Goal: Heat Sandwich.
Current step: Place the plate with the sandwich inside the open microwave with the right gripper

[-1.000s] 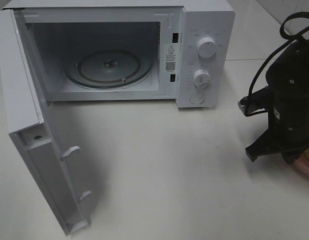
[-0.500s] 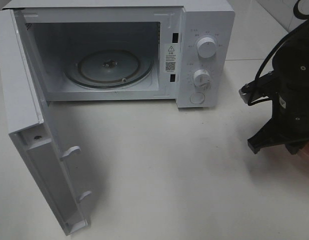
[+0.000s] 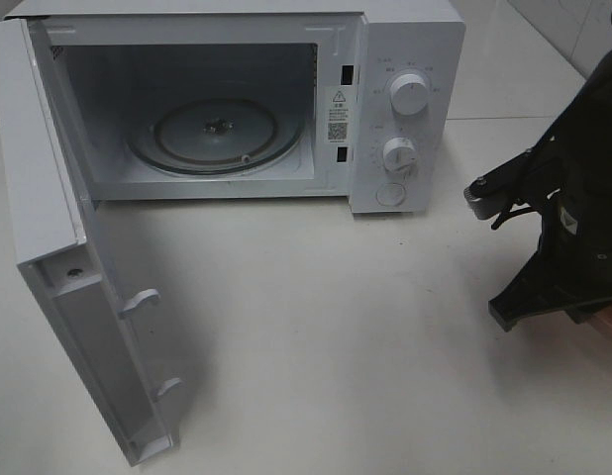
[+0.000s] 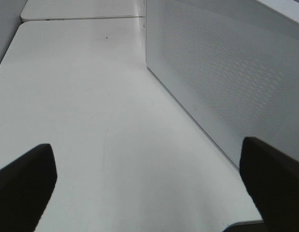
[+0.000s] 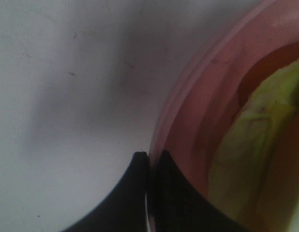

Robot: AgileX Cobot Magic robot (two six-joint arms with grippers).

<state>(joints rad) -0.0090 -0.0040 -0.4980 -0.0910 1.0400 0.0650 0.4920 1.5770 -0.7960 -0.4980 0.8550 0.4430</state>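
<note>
We have the right claw (image 5: 149,159) pinched narrow on the rim of the pink plate (image 5: 188,111), one finger on each side of the edge. That grip lets us carry the sandwich (image 5: 246,135) without touching it. The sandwich lies on the plate, its pale green filling showing just beyond the claw, well to the right of the microwave (image 3: 405,59). The door (image 3: 49,198) hangs fully open toward us, so the glass turntable (image 3: 217,134) is bare and reachable. Our left claw (image 4: 147,179) is spread wide and holds nothing, high over the table (image 3: 336,327) beside the microwave's perforated side, probably parked clear of the plate's path.
</note>
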